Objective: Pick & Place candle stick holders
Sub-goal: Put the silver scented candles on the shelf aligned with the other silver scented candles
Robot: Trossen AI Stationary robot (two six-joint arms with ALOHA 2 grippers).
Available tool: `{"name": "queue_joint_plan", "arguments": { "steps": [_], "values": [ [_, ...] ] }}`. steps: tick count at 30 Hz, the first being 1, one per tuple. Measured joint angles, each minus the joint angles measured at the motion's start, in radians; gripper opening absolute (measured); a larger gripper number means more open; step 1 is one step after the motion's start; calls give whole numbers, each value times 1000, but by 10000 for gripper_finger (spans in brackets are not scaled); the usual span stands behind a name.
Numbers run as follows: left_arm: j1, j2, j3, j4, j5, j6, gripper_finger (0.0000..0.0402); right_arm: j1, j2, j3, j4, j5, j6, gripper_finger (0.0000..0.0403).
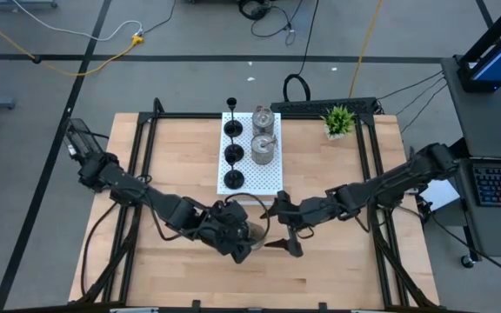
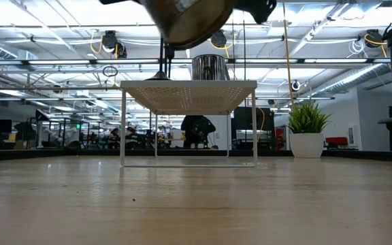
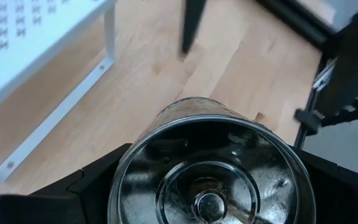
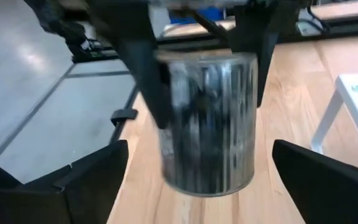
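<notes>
My left gripper (image 1: 247,240) is near the table's front middle, shut on a shiny silver candle stick holder (image 3: 211,168), which hangs high above the wood in the low view (image 2: 189,20). My right gripper (image 1: 279,238) faces it from the right. Its fingers are open, standing wide on either side of the holder (image 4: 207,124) without touching it. Three black holders (image 1: 232,155) and two more silver ones (image 1: 263,148) stand on the white perforated board (image 1: 272,181). My left gripper pinches the silver holder's round side wall (image 3: 122,180) between its two fingers, one on each opposite side. In the right wrist view the fingers (image 4: 143,68) slant down onto the upper part of the wall. The holder is lifted clear of the table, slightly tilted.
The board is a raised shelf on thin legs (image 2: 122,129) at the table's far middle. A small green potted plant (image 1: 338,120) stands at the far right. Black frame rails (image 1: 374,165) run along both sides. Bare wood lies in front of the board.
</notes>
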Motion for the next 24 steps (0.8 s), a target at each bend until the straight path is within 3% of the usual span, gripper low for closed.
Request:
{"name": "queue_joint_plan", "arguments": {
  "steps": [11,24],
  "values": [
    [39,-2,0,84,1,73,349,-26,13,0,-30,-3,9,399],
    [89,-2,0,189,8,158,349,-65,73,0,-10,-86,84,400]
  ]
}}
